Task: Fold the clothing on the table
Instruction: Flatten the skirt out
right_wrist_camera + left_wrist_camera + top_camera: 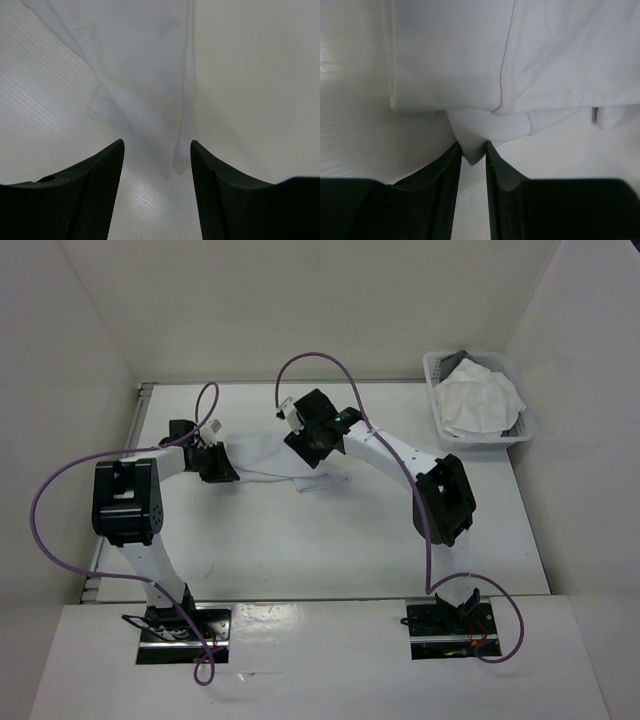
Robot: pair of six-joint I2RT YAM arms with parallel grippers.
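The clothing (262, 458) is a white cloth lying flat on the table (330, 540) between my two arms. In the left wrist view it shows as folded layers (450, 50) with a small corner poking toward me. My left gripper (472, 147) (222, 468) is at the cloth's left end. Its jaws are narrowed around that corner, which lies flat in the gap and touches both tips. My right gripper (157, 145) (305, 452) hangs open over the cloth's right part. A pointed end of the cloth (145, 60) reaches between its fingers without touching them.
A white lattice basket (432, 390) holding crumpled white cloths (478, 400) stands at the back right corner. White panels wall the table at the back and on both sides. Purple cables loop from both arms.
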